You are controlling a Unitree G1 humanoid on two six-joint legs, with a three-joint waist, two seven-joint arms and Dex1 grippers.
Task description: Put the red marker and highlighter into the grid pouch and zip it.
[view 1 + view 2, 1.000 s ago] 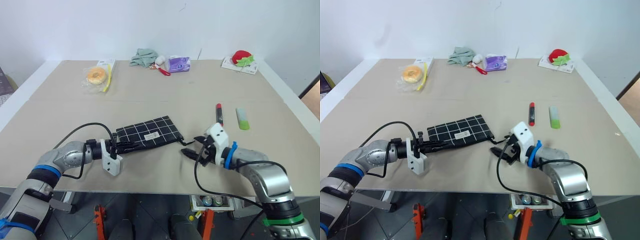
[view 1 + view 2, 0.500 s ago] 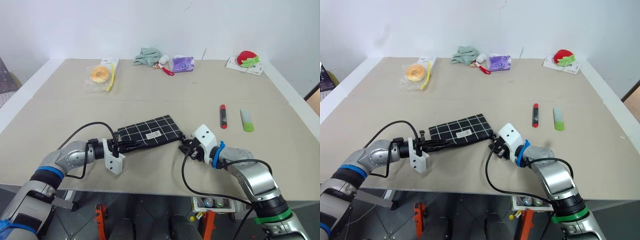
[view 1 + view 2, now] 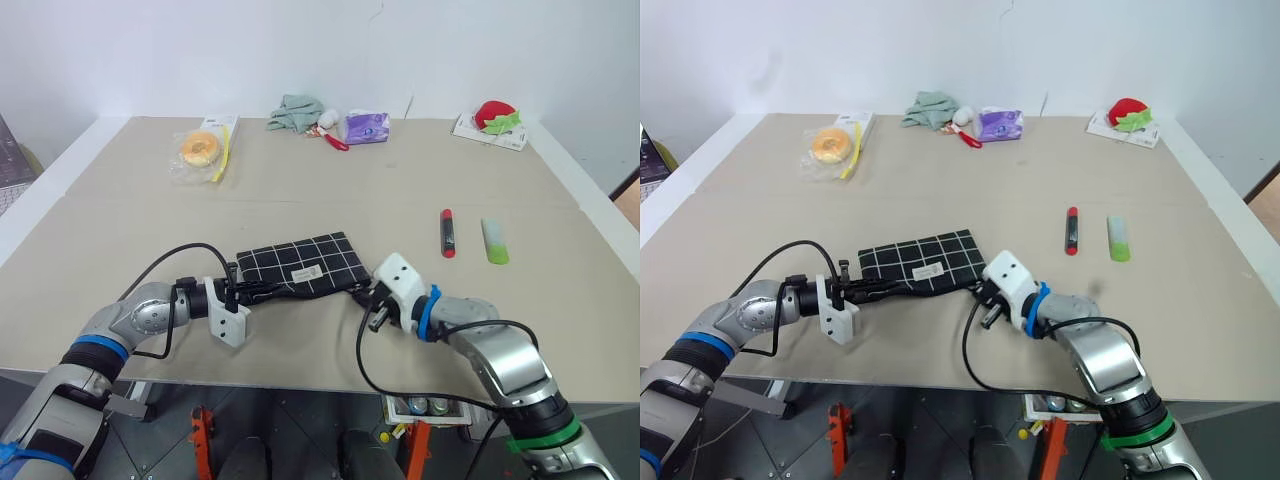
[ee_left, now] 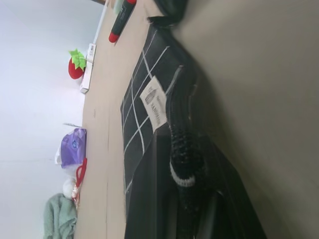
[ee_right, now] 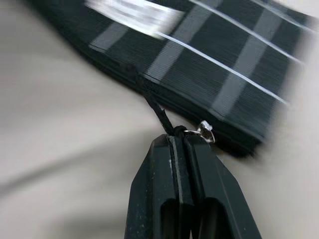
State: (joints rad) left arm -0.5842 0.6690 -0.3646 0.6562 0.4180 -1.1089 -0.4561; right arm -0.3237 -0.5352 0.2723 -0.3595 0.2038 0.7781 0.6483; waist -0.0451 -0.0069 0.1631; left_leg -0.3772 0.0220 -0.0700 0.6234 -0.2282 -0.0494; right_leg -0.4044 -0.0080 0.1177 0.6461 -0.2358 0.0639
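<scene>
Left gripper (image 3: 237,293) clamps the pouch (image 3: 300,263) to anchor it; right gripper (image 5: 185,138) pinches the pull cord (image 5: 152,102) for unzipping.

Changes since one second earlier. The right gripper (image 5: 178,141), formerly open and standing clear of the grid pouch (image 3: 300,266) off its right end, has travelled left to that end and closed; its fingers (image 5: 164,164) now meet on the black pull cord (image 5: 154,107), with the silver zipper ring (image 5: 205,130) at the fingertips. The right forearm has followed, so the white wrist housing (image 3: 398,287) now lies just beside the pouch's right corner rather than apart from it. The pouch's right end has shifted slightly left with the pull. The head camera has also shifted between the first pictures and now, displacing the whole scene.
</scene>
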